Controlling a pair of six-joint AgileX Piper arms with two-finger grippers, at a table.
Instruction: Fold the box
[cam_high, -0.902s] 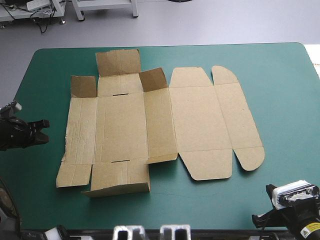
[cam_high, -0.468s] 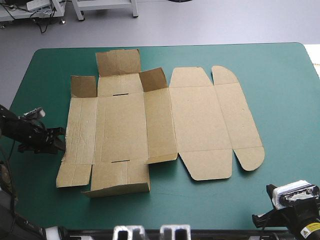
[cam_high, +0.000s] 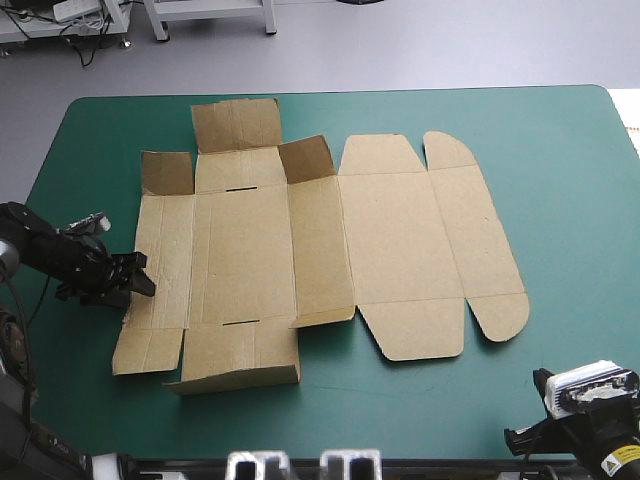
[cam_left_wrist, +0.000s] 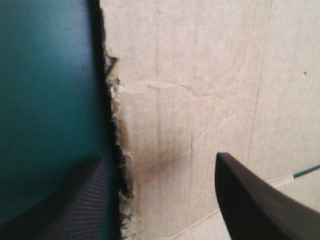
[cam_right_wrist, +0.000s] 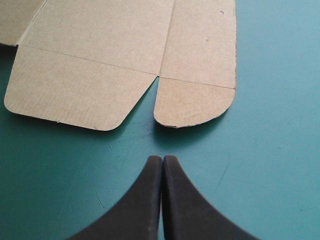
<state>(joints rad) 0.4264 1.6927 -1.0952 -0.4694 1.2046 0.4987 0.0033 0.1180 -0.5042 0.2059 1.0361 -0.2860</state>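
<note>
1. The box, a cut sheet of brown corrugated board, lies spread open on the teal-green table cover. It lies across the table's middle, with its long side running left to right.
2. At the sheet's far left end, three short flaps tilt up off the cover and look darker than the rest. The wide panels to their right lie flat.
3. The left gripper, a pair of broad black fins, sits low at the box's left edge, nearer the sheet's front corner than its far one. Its jaws are spread wide.
4. In the left wrist view, one black finger is over the cover and the other finger is over the board. The sheet's ragged, torn edge runs between them. I cannot tell whether either finger touches the board.
5. The right gripper is by the table's near right corner, over bare cover. Its jaws are pressed together into one pointed arch with nothing between them.
6. Ahead of the right gripper, and apart from it, lie two rounded flaps at the box's near right end. One is a small rounded flap and the other a wider flap, with a narrow slit between them.
</note>
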